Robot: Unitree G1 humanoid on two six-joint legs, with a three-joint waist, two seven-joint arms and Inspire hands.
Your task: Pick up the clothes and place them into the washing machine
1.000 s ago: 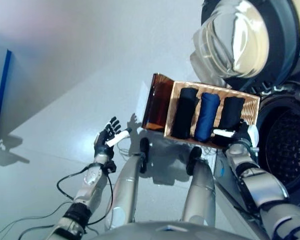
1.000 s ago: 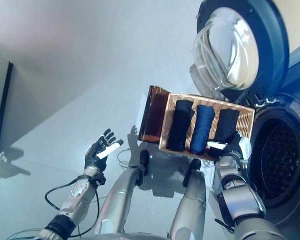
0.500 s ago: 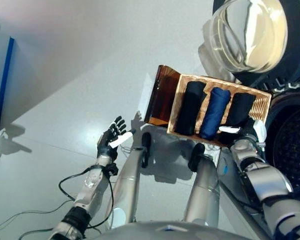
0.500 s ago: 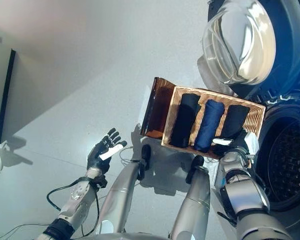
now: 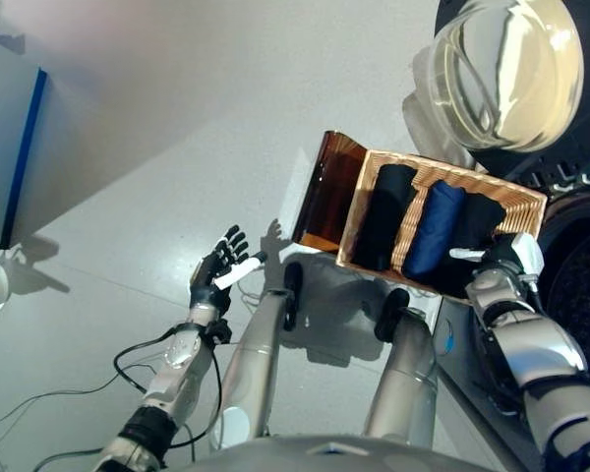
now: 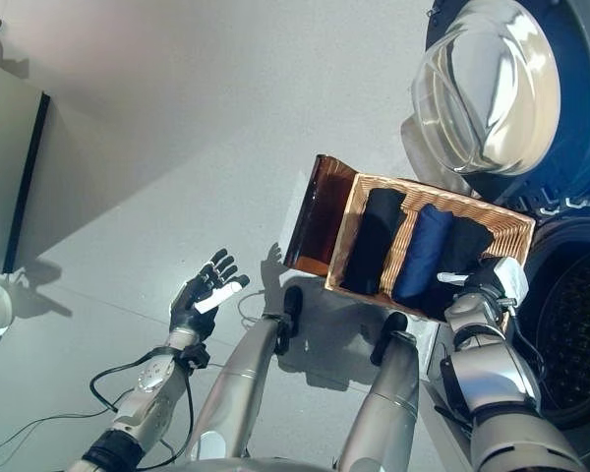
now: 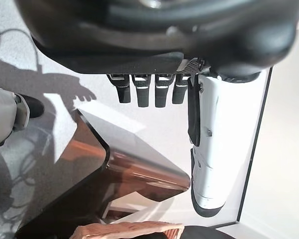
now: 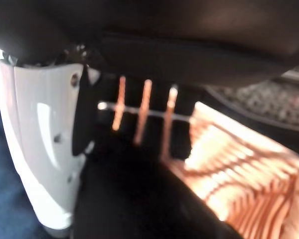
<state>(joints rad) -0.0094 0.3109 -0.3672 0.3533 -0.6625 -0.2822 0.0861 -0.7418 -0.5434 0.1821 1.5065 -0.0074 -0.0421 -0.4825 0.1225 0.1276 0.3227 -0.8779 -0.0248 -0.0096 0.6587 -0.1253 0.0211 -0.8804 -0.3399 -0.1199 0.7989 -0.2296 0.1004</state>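
Right hand [image 6: 484, 285] fingers sit down on the black roll [image 6: 459, 251] in the basket [image 6: 339, 241], centre-right of frame; grip cannot be told. Left hand [image 5: 216, 267] splayed, empty. Clothes lie in basket; lift clear, then swing to drum [image 6: 570, 344].

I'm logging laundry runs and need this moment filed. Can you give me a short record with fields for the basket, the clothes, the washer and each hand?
basket: wicker basket beside the washing machine, resting on a brown see-through stand
clothes: three rolled items side by side in the basket: black roll, blue roll, second black roll
washing machine: door swung open, drum visible
left hand: open, empty, raised over the floor
right hand: on the second black roll at the basket's near edge; grip not visible
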